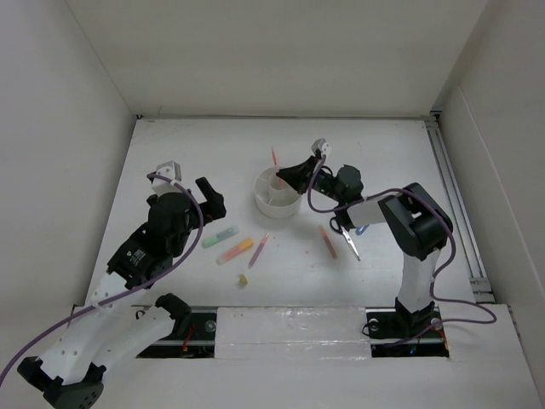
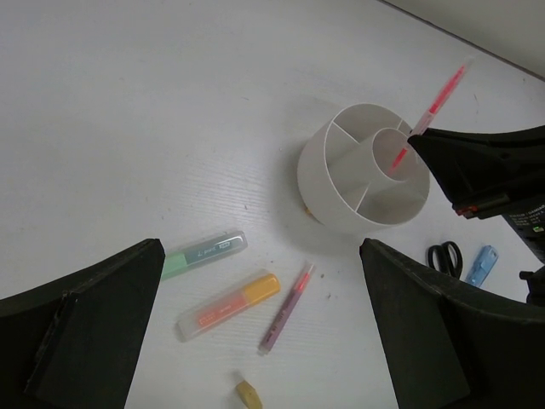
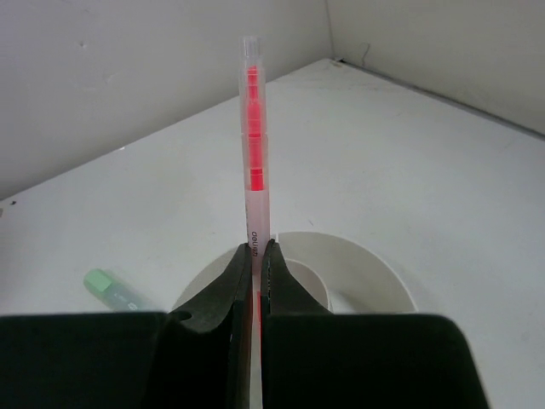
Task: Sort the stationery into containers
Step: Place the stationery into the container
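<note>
1. While the left gripper [image 1: 213, 198] hangs with its fingers spread wide and nothing between them, over the left part of the table, it plays no part in this step.
2. Loose items on the table beneath it, left to right: green highlighter [image 2: 204, 253], orange highlighter [image 2: 230, 305], yellowish eraser bit [image 2: 249, 393] nearest the arms, thin pink pen [image 2: 286, 308]. All lie flat, apart from each other and to the near left of the organizer [image 2: 328, 183].
3. Step in hand, as judged: dropping the red pen [image 3: 253, 145] into the organizer's central cup [image 2: 383, 153]. The left wrist view shows the pen tilted, its lower end already inside the cup's mouth.
4. The right gripper [image 3: 255, 256] is clamped on the red pen low on its barrel, just above the cup.
5. Advice: lower a little more so the tip sits deep, then part the jaws only slightly. Withdraw straight up, since a sideways pull could nudge the light organizer or tip the pen out.
6. Right of the organizer, an orange pen [image 1: 327, 241], the scissors [image 2: 443, 256] and a blue highlighter [image 2: 482, 266] await sorting.
</note>
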